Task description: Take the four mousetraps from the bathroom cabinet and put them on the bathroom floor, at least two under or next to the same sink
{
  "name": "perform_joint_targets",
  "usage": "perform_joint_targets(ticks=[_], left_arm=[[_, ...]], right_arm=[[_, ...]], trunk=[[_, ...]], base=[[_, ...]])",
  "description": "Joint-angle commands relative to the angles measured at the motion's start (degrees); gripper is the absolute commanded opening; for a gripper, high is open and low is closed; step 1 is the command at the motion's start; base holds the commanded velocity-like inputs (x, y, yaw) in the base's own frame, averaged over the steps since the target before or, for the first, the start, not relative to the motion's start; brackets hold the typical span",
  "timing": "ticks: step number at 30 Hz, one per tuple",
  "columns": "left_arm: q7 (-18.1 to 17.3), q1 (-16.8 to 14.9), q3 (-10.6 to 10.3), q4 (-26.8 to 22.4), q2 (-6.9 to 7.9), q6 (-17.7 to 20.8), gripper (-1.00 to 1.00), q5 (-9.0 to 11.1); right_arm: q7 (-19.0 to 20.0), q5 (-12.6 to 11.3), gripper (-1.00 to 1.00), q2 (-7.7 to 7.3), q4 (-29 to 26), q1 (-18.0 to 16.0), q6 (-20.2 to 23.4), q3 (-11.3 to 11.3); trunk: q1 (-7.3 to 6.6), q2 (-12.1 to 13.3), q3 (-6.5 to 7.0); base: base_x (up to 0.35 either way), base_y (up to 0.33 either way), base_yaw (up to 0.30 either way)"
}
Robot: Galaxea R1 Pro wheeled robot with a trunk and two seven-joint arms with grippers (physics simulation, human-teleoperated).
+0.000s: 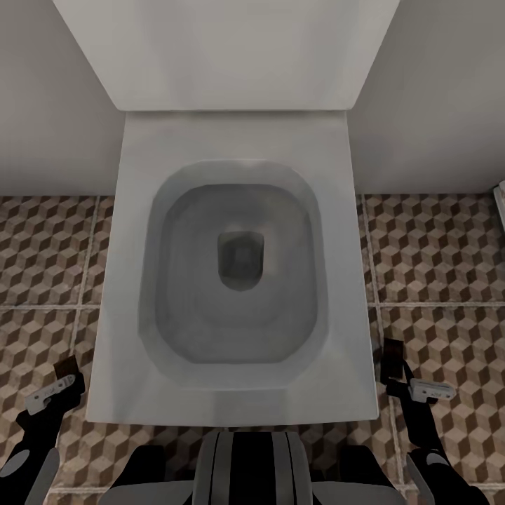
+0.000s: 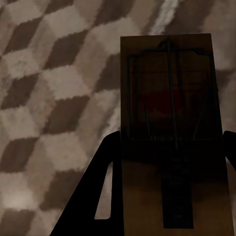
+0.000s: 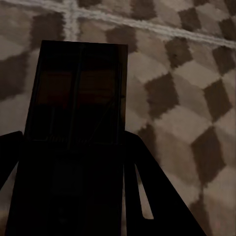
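The bathroom floor (image 1: 435, 259) of brown, beige and white cube-printed tiles with pale grout lines spreads across the lower two thirds of the head view, meeting plain pale walls along the upper third. A white toilet (image 1: 231, 393) stands at the centre of the frame, its lid raised against the wall at top centre and its grey bowl open below. At the right edge, a sliver of a pale object (image 1: 500, 203) sits on the floor; what it is cannot be told.

The robot's dark trunk (image 1: 245, 466) shows at bottom centre. The left end effector (image 1: 64, 375) hangs at the lower left, just beside the toilet's front corner, above the tiles. It holds a mousetrap (image 2: 167, 128): in the left wrist view the wooden board with its dark wire spring and red mark sits clamped between the two dark fingers (image 2: 91, 201).

The right end effector (image 1: 396, 365) hangs at the lower right, beside the toilet's other front corner. It too grips a mousetrap (image 3: 78, 98), seen in shadow in the right wrist view between its fingers (image 3: 152, 196), over the patterned floor.
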Motion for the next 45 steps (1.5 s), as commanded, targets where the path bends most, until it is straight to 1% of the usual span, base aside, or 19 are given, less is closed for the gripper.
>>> perform_joint_targets(ticks=[1,11,16,17,18,19,24,33,38,39,42,45], left_arm=[[0.17,0.0,-0.1,0.0,0.06,-0.14,-1.0,0.32],[0.03,0.0,-0.32,0.06,0.03,-0.07,-1.0,0.32],[-1.96,0.0,-0.36,0.09,0.06,-0.01,-1.0,0.2],[-2.05,0.0,-0.36,0.15,0.05,0.06,-1.0,0.15],[-2.12,0.0,-0.38,0.28,0.04,0.12,-1.0,0.1],[-2.12,0.0,-0.37,0.33,0.0,0.14,-1.0,0.07],[-2.04,0.0,-0.36,0.5,-0.04,0.24,-1.0,-0.03],[-2.19,0.0,-0.39,0.6,0.63,0.6,-1.0,-0.03],[-2.34,0.0,-0.71,1.17,0.83,0.81,-1.0,-0.03],[-2.36,0.0,-0.74,1.19,0.87,1.13,-1.0,-0.03],[-2.69,0.0,-0.78,1.21,1.26,3.74,-1.0,-0.07],[-4.25,0.0,-0.8,1.21,1.59,6.3,-1.0,-0.08]], right_arm=[[-0.24,0.09,-1.0,-0.03,0.02,-0.03,-0.11,0.03],[0.12,0.25,-1.0,-0.15,0.12,-0.02,0.23,0.25],[0.13,0.37,-1.0,-0.15,0.39,-0.02,0.62,0.6],[0.13,0.39,-1.0,-0.18,0.76,-0.02,1.61,0.61],[0.21,0.44,-1.0,-0.32,1.18,-0.01,4.25,0.63],[0.25,0.6,-1.0,-0.52,1.34,-0.02,6.01,0.6],[0.28,1.08,-1.0,-1.0,1.61,-0.03,8.96,0.59],[0.23,1.15,-1.0,-1.03,1.62,-0.03,9.03,0.49],[0.23,1.09,-1.0,-0.99,1.62,-0.03,7.73,0.47],[0.23,1.1,-1.0,-0.98,1.62,-0.03,7.67,0.47],[0.23,1.15,-1.0,-0.95,1.62,-0.02,7.59,0.52],[0.23,1.17,-1.0,-0.95,1.62,-0.03,7.54,0.61]], trunk=[[-0.01,-0.01,-0.02],[-0.01,-0.01,-0.02],[-0.01,-0.01,-0.02],[-0.01,-0.01,-0.02],[-0.01,-0.01,-0.02],[-0.01,-0.01,-0.02],[-0.01,-0.01,-0.02],[-0.01,-0.01,-0.02],[-0.01,-0.01,-0.02],[-0.01,-0.01,-0.02],[-0.01,-0.01,-0.02],[-0.01,-0.01,-0.02]], base=[[0.0,0.0,0.0],[0.0,0.0,0.0],[0.0,0.0,0.0],[0.0,0.0,0.0],[0.0,0.0,0.0],[0.0,0.0,0.0],[0.0,0.0,0.0],[0.0,0.0,0.0],[0.0,0.0,0.0],[0.0,0.0,0.0],[0.0,0.0,0.0],[0.0,0.0,0.0]])
